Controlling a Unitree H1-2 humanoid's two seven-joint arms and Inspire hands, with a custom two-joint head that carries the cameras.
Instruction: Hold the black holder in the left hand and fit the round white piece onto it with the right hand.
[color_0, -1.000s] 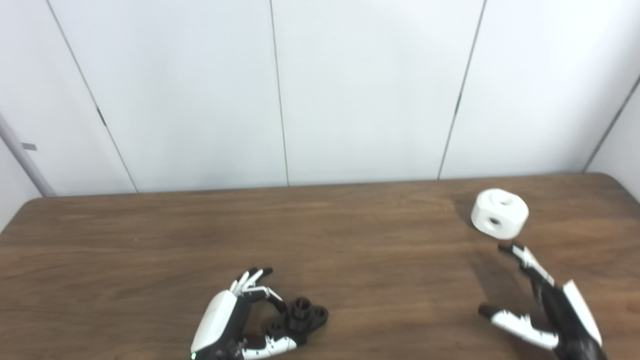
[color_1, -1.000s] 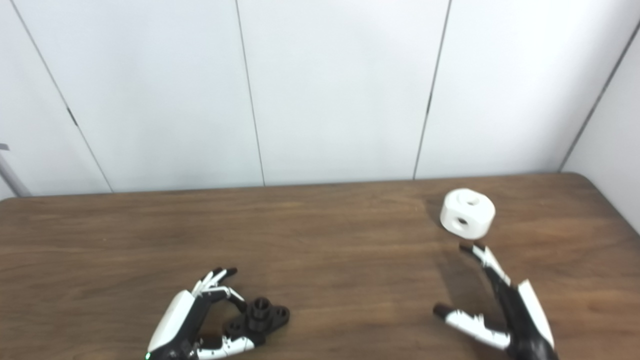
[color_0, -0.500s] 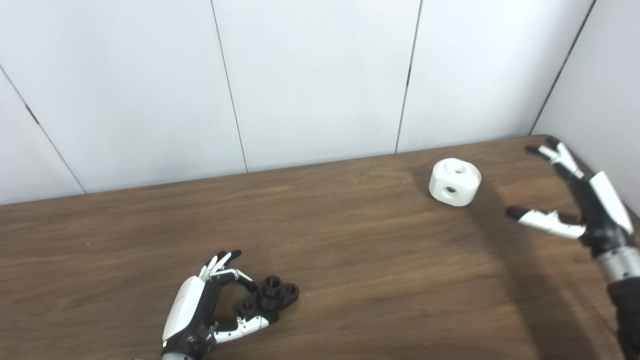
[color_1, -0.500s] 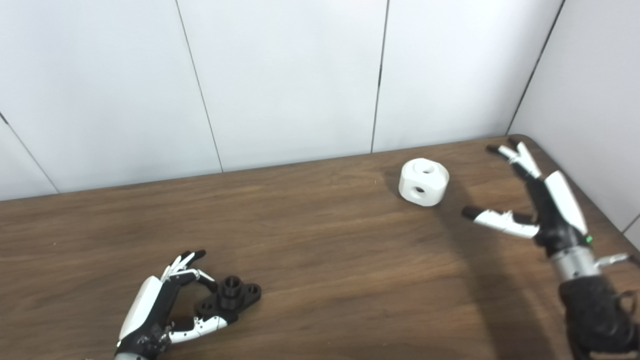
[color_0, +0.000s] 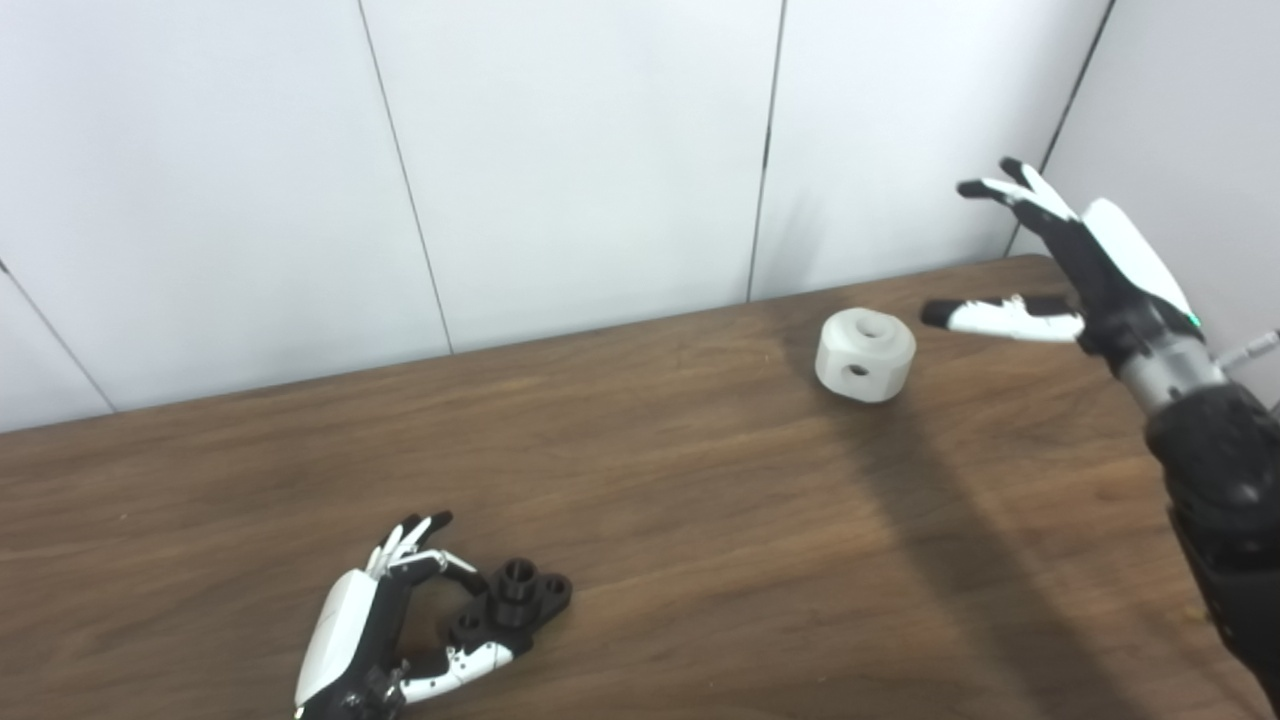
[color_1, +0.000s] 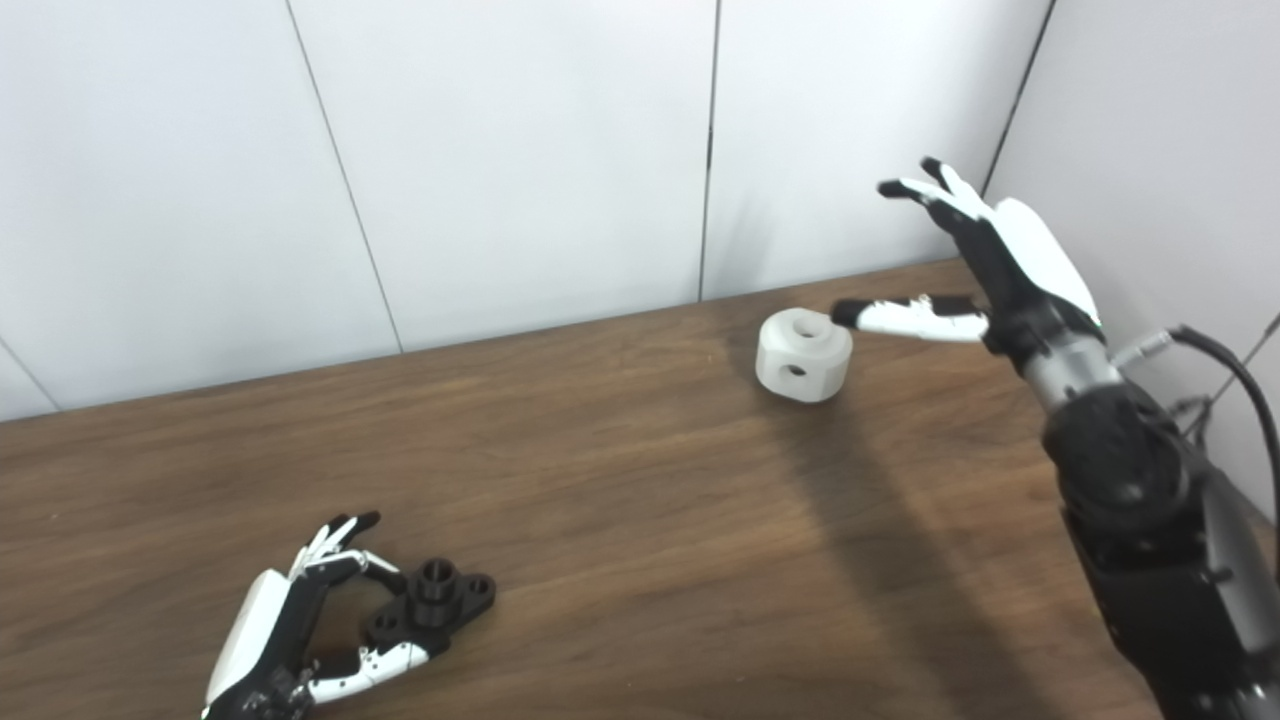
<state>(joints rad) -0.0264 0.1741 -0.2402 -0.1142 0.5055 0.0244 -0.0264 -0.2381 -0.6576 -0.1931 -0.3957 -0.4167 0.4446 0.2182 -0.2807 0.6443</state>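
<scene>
The black holder (color_0: 512, 604) lies flat on the brown table near the front left, with a short round post standing up in its middle. My left hand (color_0: 375, 625) rests on the table just left of it. The index finger and thumb curl round the holder's left side and grip it. The round white piece (color_0: 865, 355) sits on the table at the back right, with a hole on top and one in its side. My right hand (color_0: 1065, 265) is open with fingers spread. It is raised above the table just right of the white piece and apart from it.
The brown table (color_0: 700, 520) ends at a white panelled wall (color_0: 560, 160) behind. A side wall (color_0: 1200, 120) stands close at the right, next to my right arm. A cable (color_1: 1225, 365) hangs by the right forearm.
The camera has turned to the right. My right hand has risen from the table's front right to a spot level with the white piece. The left hand and holder have stayed put.
</scene>
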